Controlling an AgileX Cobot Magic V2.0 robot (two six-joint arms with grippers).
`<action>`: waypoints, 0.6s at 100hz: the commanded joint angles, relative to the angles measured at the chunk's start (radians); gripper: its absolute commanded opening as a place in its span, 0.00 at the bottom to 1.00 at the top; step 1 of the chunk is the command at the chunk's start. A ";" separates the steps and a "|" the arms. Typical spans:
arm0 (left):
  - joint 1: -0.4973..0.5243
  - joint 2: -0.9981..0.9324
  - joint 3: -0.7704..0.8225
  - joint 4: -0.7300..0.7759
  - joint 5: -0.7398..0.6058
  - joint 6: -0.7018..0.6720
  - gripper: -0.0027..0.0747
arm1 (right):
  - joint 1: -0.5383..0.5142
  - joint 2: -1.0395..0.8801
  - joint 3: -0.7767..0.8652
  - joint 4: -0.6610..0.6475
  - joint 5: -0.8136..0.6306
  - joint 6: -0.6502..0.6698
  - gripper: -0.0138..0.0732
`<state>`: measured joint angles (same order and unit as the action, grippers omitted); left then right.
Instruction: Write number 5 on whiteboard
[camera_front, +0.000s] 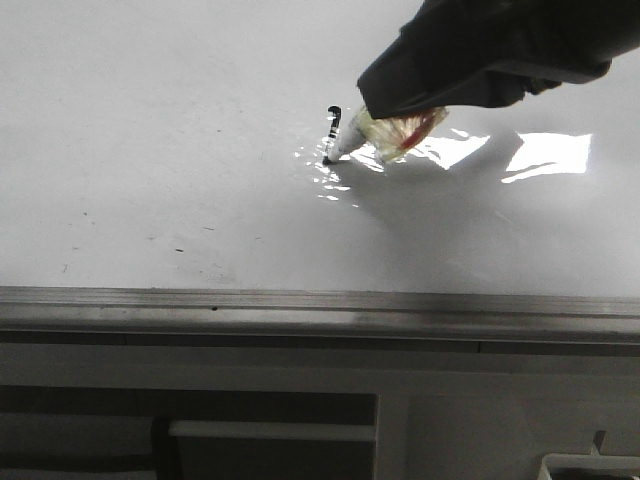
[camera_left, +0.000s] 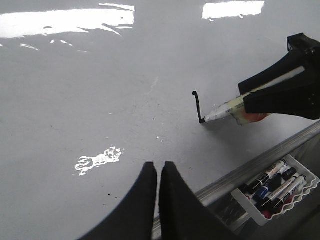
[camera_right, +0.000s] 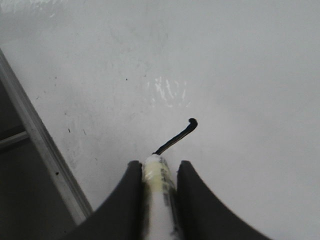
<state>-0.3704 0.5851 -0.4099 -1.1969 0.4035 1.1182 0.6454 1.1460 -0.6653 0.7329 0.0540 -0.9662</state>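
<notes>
Right tool (camera_front: 375, 135) is clamped on a white marker (camera_front: 385, 135), tip down on the whiteboard (camera_front: 150, 120). Seen from the right wrist, both fingers (camera_right: 127, 200) press the barrel (camera_right: 159, 200) from either side. Left tool (camera_left: 158, 200) hovers over the board, jaws closed together with nothing between them, well apart from the writing.

The 5 (camera_front: 331, 135) is only begun: one short black stroke with a small hook at one end, the marker tip touching the other end. It sits mid-board, right of centre in the front view. Top bar and curved belly are not yet drawn.

Risks, judged from here:
- The marker is held at a shallow slant. Pressure change could lift the tip and break the line, or drag it and thicken the stroke.
- The barrel looks wrapped in glossy tape; slip within the grip would skew the curve.
- Ink is probably wet. If the right arm or marker body sweeps back over the stroke it may smear.
- Glare patches (camera_front: 545, 155) lie beside the stroke and could mask the line from the cameras.

Edges and room: the grey edge strip (camera_front: 320, 310) runs along one side of the board, apart from the stroke. A tray of spare markers (camera_left: 277, 187) sits beyond that strip in the left wrist view. Open board surrounds the stroke on all sides, ample for the belly, I judge. Small dark specks (camera_front: 178, 249) lie left of the stroke, nearer the strip.
</notes>
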 joint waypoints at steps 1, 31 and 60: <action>0.003 0.000 -0.028 -0.035 -0.014 -0.010 0.01 | -0.008 -0.005 -0.004 0.011 -0.028 -0.006 0.11; 0.003 0.000 -0.028 -0.035 -0.014 -0.010 0.01 | -0.010 -0.012 0.001 0.000 -0.034 -0.008 0.11; 0.003 0.000 -0.028 -0.033 -0.025 -0.010 0.01 | -0.020 -0.012 0.001 -0.018 -0.016 -0.008 0.11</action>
<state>-0.3704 0.5851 -0.4099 -1.1969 0.4035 1.1175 0.6439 1.1460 -0.6524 0.7340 0.0706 -0.9662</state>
